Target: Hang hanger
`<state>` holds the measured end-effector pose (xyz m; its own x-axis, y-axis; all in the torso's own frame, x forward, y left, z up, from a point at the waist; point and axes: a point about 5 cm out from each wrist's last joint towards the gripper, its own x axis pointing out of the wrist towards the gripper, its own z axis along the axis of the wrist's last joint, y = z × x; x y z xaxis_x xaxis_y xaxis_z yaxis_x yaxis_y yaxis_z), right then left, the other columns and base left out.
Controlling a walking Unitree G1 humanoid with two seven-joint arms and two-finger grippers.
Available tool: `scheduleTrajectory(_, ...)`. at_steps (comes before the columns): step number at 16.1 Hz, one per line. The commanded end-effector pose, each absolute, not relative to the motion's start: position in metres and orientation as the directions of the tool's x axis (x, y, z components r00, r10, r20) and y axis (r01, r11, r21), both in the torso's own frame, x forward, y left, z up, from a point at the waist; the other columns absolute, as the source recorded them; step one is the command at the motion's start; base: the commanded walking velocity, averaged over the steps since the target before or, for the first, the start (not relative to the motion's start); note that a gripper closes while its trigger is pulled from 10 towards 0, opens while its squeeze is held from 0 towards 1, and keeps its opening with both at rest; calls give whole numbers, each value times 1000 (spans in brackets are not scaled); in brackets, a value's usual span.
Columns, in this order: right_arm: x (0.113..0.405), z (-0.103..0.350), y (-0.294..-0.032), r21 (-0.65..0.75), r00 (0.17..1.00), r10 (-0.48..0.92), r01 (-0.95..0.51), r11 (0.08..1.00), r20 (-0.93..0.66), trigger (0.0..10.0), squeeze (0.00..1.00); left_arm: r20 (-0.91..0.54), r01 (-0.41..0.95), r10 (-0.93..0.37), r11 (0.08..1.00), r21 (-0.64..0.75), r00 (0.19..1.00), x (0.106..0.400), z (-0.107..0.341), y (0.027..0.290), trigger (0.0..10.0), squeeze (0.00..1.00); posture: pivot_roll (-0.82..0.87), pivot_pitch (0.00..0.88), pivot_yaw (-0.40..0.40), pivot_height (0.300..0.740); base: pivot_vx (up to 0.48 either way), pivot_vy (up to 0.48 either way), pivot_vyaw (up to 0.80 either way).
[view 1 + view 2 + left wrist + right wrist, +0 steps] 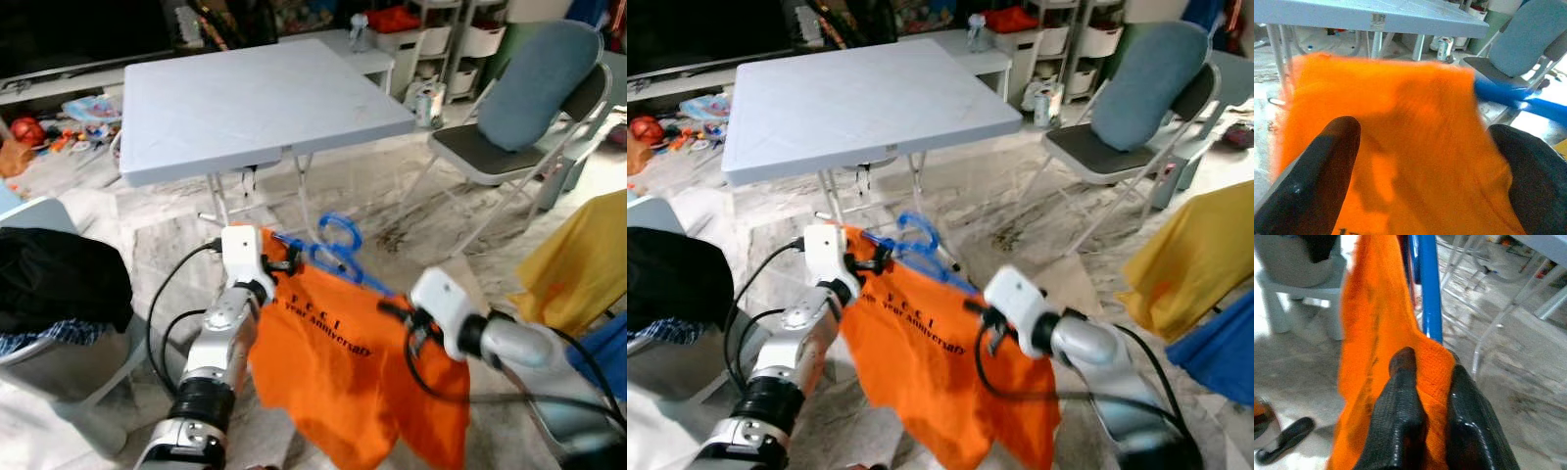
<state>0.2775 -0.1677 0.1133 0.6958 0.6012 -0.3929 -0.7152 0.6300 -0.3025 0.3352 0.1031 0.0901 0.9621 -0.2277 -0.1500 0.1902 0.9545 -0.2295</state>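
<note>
Blue hanger (338, 250) carries orange shirt (353, 377) (black lettering), only right gripper holding.

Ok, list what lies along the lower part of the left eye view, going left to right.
Black garment in the grey bin → left gripper → orange shirt on the blue hanger → right gripper → yellow cloth.

So I count one blue hanger (338, 250), one orange shirt (358, 372) and two grippers. There's also one folding table (255, 98) and one folding chair (524, 117).
</note>
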Motion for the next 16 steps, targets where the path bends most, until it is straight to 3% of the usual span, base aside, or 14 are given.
scheduleTrajectory(1,288,128,-175,-342,754,565,-656,673,-335,10000,0,-189,160,-198,967,-200,962,333,83,115,10000,0,-124,0,44,740,0,0,0)
scheduleTrajectory(8,290,130,-195,-374,754,537,-655,657,-378,10000,0,-216,115,-142,984,-136,966,329,75,137,10000,0,-122,0,41,740,0,0,0)
scheduleTrajectory(11,271,125,-212,-387,662,592,-750,537,-460,10000,0,-204,69,-85,994,-88,975,336,81,153,10000,0,-125,0,41,740,0,0,0)
scheduleTrajectory(16,268,132,-259,-483,667,490,-745,459,-562,10000,0,-209,30,-43,998,-62,977,338,82,161,10000,0,-136,0,50,740,0,0,0)
